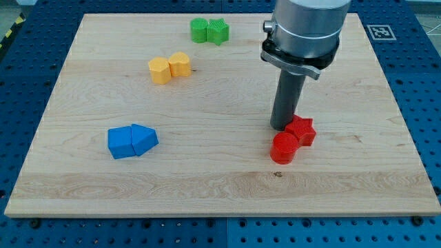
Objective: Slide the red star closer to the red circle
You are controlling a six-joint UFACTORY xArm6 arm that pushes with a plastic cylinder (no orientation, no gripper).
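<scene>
Camera view: the red star sits right of centre on the table, touching the red circle at its near-left. My tip stands just left of the star; no pincer shows.

Further left lie two yellow blocks, two green blocks and two blue blocks.

A robotics lab bench: a wooden board on a blue perforated table, with a fiducial marker.
</scene>
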